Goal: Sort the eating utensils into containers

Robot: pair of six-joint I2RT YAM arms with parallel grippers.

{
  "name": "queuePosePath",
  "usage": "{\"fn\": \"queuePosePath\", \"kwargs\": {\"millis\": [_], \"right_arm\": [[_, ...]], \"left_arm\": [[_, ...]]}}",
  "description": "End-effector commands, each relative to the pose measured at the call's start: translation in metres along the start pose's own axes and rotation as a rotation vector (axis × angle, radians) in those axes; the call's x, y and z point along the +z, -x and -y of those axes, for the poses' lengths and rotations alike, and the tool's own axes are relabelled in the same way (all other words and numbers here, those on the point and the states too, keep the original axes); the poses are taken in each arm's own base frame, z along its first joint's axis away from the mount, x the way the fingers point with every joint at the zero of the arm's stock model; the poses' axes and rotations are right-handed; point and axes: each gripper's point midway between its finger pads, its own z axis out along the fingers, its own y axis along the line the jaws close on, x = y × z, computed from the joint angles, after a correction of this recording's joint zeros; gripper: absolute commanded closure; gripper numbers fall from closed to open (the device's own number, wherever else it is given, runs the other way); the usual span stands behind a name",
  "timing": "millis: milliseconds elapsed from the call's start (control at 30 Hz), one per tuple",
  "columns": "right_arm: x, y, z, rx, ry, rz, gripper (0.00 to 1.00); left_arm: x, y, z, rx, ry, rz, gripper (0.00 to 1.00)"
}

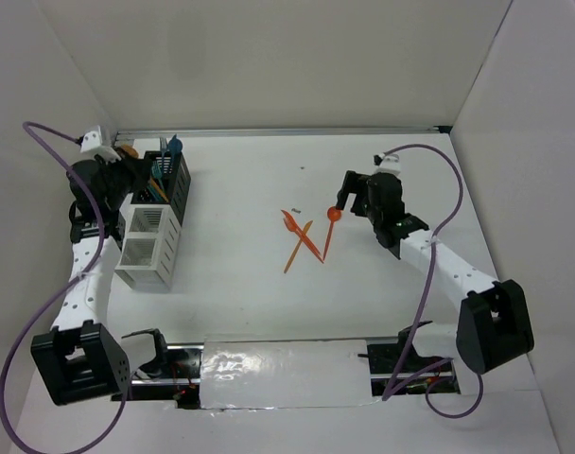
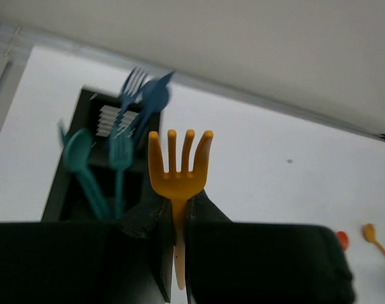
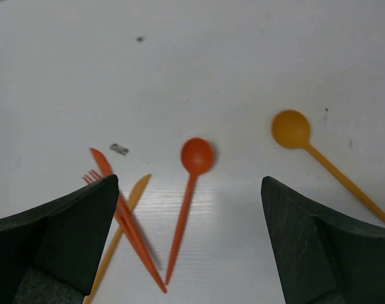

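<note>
We see dim, even light in the top view: the white walls (image 1: 269, 57) and table (image 1: 240, 189) look greyish, and shadows are faint and soft. A shiny strip (image 1: 286, 367) at bottom centre throws hard glare. In the left wrist view the fork (image 2: 178, 166) is fairly sharp, the teal utensils (image 2: 119, 152) at upper left are blurred, and the left fingers (image 2: 142, 221) are near-black. In the right wrist view we find a pale sheen on the table below the spoon (image 3: 196, 156), thin soft shadows, and dark right fingers (image 3: 59, 234), slightly soft, in the lower corners.
</note>
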Motion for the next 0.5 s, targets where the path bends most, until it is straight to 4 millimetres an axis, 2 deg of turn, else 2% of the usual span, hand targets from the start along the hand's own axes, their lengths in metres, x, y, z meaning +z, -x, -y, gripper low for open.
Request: {"fn": "queuePosePath", "kwargs": {"millis": [0,33,67,133,200,267,300,367,433,467], "right_arm": [[0.007,-0.023,0.032,0.039,-0.100,-0.042,0.00],[0.008,-0.022,0.040,0.045,-0.113,-0.033,0.00],[0.010,-0.029,0.052,0.052,-0.143,-0.051,0.00],[0.012,-0.036,0.060,0.054,-0.157,-0.070,0.01],[0.015,-0.045,0.070,0.056,-0.174,-0.096,0.02],[0.017,-0.049,0.075,0.063,-0.182,-0.106,0.03],[0.017,-0.049,0.078,0.070,-0.183,-0.109,0.04],[0.018,-0.049,0.081,0.072,-0.183,-0.113,0.03],[0.018,-0.053,0.086,0.079,-0.186,-0.123,0.04],[0.018,-0.051,0.082,0.081,-0.166,-0.118,0.04]], "left_arm": [[-0.001,-0.035,-0.046,-0.001,0.130,-0.058,0.91],[-0.002,-0.035,-0.049,0.000,0.135,-0.045,0.90],[-0.001,-0.030,-0.054,0.036,0.145,-0.018,0.90],[0.000,-0.034,-0.063,0.039,0.181,-0.015,0.90],[0.001,-0.030,-0.068,0.065,0.187,0.008,0.91],[-0.001,-0.042,-0.075,0.074,0.202,-0.003,0.90],[-0.001,-0.035,-0.078,0.080,0.211,0.022,0.90],[-0.003,-0.040,-0.083,0.087,0.223,0.016,0.89],[-0.004,-0.032,-0.083,0.077,0.230,0.023,0.89],[-0.004,-0.031,-0.082,0.072,0.224,0.019,0.89]]}}
